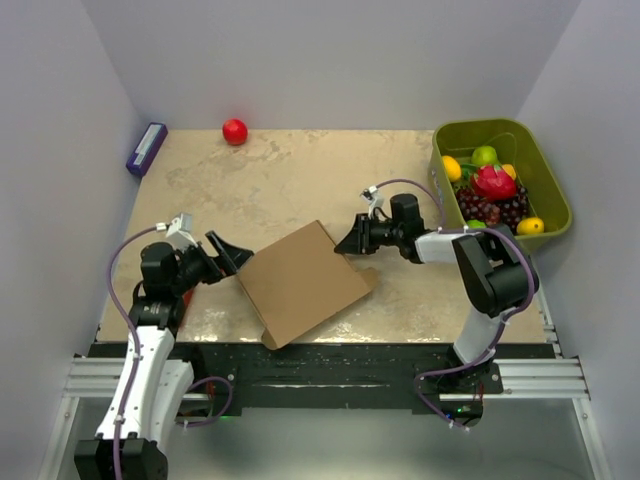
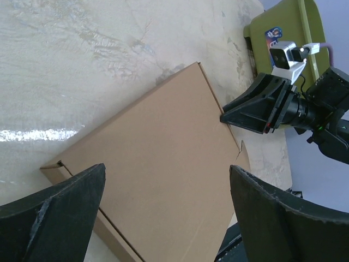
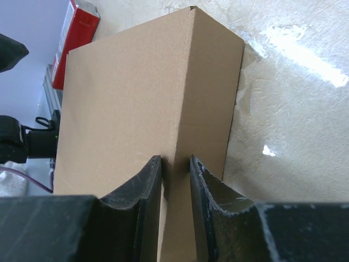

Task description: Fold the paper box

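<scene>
Left hand (image 2: 166, 170) spread wide; right hand (image 3: 174, 159) pinched narrow

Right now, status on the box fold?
Left fingers wide open near paper box left corner, nothing held. Right fingers pinched on its right edge. Nothing in the way; green bin off to the side.

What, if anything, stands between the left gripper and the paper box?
Nothing visible does. The left gripper, jaws wide open, sits right at the left edge of the paper box, with no object between them. The right gripper pinches the box's opposite side, clear of that approach.
</scene>
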You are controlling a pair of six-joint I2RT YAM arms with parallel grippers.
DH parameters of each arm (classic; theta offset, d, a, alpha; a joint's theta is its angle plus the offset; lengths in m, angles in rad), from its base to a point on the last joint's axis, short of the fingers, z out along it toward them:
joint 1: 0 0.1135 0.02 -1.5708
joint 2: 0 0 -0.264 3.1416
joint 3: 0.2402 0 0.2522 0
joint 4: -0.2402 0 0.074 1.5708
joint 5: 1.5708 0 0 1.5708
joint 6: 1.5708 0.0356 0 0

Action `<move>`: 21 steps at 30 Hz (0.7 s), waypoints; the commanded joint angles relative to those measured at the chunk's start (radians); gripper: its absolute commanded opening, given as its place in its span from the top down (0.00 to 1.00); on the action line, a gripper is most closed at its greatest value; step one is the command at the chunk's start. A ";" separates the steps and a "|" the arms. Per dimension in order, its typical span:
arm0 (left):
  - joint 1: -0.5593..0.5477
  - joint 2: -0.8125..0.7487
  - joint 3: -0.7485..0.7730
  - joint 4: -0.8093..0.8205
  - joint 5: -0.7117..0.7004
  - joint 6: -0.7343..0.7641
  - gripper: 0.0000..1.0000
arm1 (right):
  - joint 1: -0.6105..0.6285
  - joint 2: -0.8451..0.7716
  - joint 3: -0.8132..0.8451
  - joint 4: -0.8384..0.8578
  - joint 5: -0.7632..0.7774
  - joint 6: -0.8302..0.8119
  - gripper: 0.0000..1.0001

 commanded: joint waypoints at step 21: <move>0.010 -0.068 -0.243 0.215 0.077 -0.177 0.00 | -0.171 0.074 -0.161 0.106 0.014 0.102 1.00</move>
